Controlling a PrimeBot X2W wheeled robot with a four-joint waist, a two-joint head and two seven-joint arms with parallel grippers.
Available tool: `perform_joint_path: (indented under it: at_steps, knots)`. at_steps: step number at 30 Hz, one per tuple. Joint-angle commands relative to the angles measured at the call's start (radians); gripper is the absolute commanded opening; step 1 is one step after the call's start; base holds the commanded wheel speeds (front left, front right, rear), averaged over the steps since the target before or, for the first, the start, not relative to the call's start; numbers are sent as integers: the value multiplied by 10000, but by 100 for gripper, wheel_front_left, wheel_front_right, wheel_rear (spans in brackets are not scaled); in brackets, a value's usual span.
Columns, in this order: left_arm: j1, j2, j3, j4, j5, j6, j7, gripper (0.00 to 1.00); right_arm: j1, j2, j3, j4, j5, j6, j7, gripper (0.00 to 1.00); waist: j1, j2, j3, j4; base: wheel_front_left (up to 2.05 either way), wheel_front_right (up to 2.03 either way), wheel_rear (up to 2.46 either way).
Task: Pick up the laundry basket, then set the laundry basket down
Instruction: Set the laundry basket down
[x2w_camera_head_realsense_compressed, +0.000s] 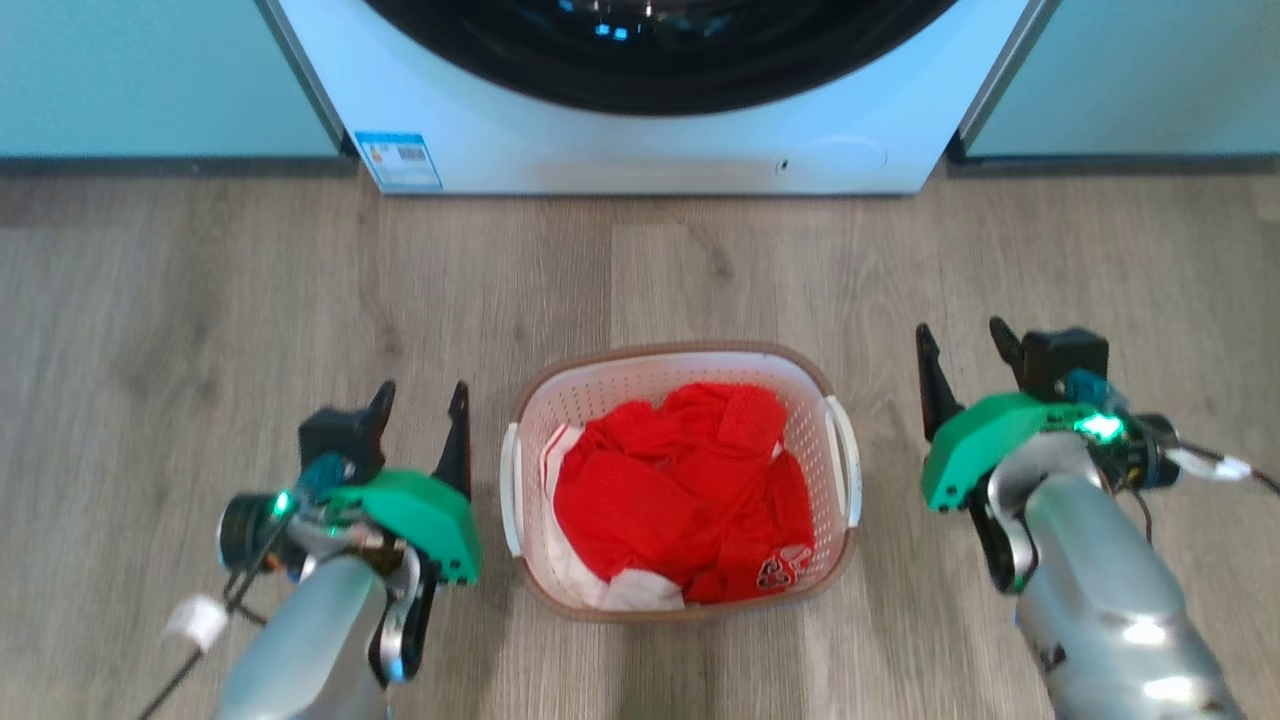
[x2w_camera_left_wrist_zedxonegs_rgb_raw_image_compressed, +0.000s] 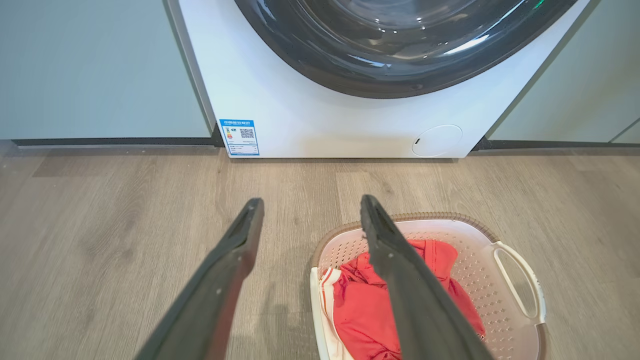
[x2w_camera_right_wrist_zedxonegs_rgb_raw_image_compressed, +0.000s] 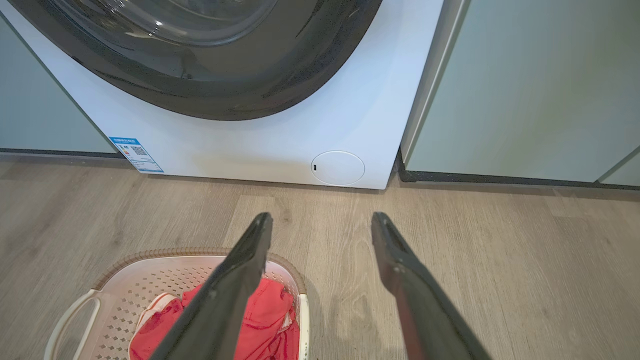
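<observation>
1. Wooden floor (x2w_camera_head_realsense_compressed: 200, 300) before the washing machine (x2w_camera_head_realsense_compressed: 650, 150) bears the laundry basket (x2w_camera_head_realsense_compressed: 590, 400), between the left gripper (x2w_camera_head_realsense_compressed: 422, 395) and right gripper (x2w_camera_head_realsense_compressed: 961, 335), both with jaws spread.
2. Take each side handle (x2w_camera_head_realsense_compressed: 848, 460) squarely; lift level.

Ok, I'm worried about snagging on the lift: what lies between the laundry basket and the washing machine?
Bare wood floor lies between the laundry basket and the washing machine; the head view shows that whole stretch with nothing on it.
</observation>
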Motion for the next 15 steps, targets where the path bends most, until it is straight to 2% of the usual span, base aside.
perform_joint_path:
  at_steps: [1, 6, 15]
  knots:
    - [223, 232, 703, -650, 365, 19, -106, 100, 316, 155, 124, -683, -67, 23, -134, 100, 1, 0, -451, -35, 0, 0, 0]
    - [1698, 70, 1945, -2142, 1393, -86, -106, 100, 1705, 156, 31, -2293, -18, 23, -135, 100, 1, 0, -1217, -44, 0, 0, 0]
    - [3498, -144, 3081, -3757, 2228, -330, -106, 100, 3470, 157, -384, -4368, -47, 23, -135, 100, 1, 0, -1956, -198, 0, 0, 0]
